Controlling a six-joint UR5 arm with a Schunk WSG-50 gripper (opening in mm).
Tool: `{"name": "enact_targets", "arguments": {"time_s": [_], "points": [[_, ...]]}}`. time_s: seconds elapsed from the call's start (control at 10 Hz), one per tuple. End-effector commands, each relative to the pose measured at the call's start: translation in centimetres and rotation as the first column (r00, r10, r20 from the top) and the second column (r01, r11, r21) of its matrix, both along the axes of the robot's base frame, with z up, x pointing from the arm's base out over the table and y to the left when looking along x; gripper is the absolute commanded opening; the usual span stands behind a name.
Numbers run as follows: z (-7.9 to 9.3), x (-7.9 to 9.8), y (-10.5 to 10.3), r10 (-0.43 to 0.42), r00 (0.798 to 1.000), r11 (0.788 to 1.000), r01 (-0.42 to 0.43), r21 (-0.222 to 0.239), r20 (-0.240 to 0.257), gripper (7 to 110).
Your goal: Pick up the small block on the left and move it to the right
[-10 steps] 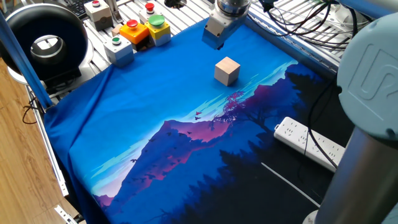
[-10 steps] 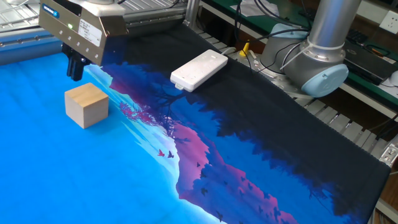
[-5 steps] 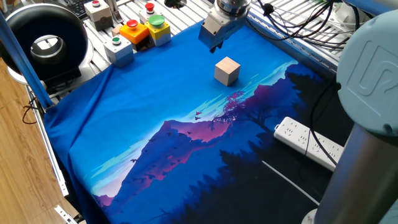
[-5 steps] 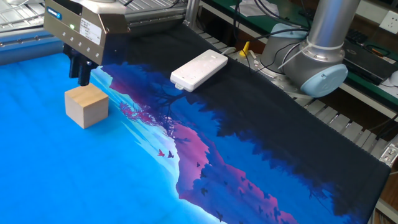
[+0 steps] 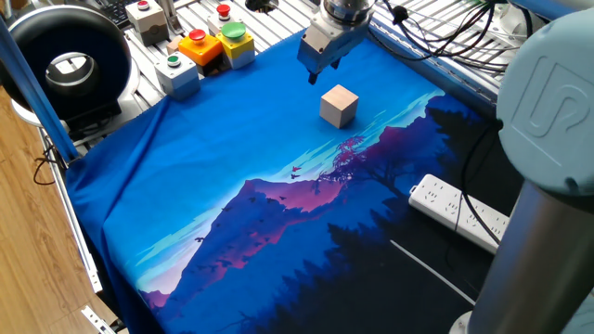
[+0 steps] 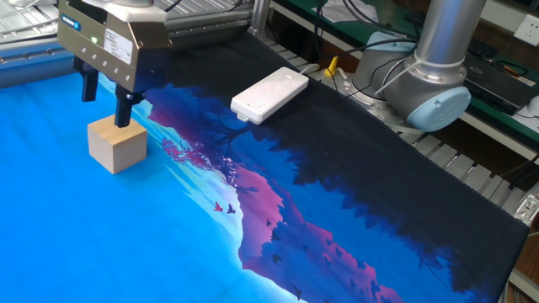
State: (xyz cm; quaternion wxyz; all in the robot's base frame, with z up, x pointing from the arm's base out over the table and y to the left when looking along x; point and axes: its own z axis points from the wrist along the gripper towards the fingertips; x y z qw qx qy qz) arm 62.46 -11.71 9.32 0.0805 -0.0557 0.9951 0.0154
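Observation:
The small block [image 5: 339, 106] is a plain tan wooden cube resting on the blue part of the printed cloth [image 5: 251, 213]. It also shows in the other fixed view [image 6: 117, 143]. My gripper [image 5: 318, 70] hangs just behind the block, a little above it. In the other fixed view the gripper [image 6: 106, 98] has its two dark fingers spread apart, open and empty. One fingertip [image 6: 124, 116] only looks close over the block's back top edge. It is higher up and does not touch the block.
A white power strip [image 5: 459, 213] lies on the cloth's dark side; it also shows in the other fixed view [image 6: 269, 93]. Button boxes [image 5: 200, 48] stand at the back left, next to a black round device [image 5: 65, 65]. The robot's base [image 6: 429, 76] stands beyond the cloth edge.
The gripper's fingers were together and have spread open. The gripper has shifted slightly toward the block. The block has not moved.

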Motion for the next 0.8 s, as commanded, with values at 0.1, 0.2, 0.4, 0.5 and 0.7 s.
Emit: {"name": "enact_targets", "arguments": {"time_s": [0.1,0.2,0.4,0.5,0.7], "points": [[-0.52,0.04,-1.58,0.026,1.000,0.998,-0.027,-0.057,-0.014,66],[-0.62,-0.15,-1.48,0.023,0.999,0.998,-0.024,-0.056,-0.023,66],[-0.66,-0.21,-1.28,0.026,0.999,0.999,-0.027,-0.046,-0.026,66],[-0.70,-0.20,-1.22,0.028,0.999,0.999,-0.029,-0.041,-0.026,66],[-0.69,-0.24,-1.10,0.031,0.999,0.999,-0.032,-0.033,-0.026,66]]}}
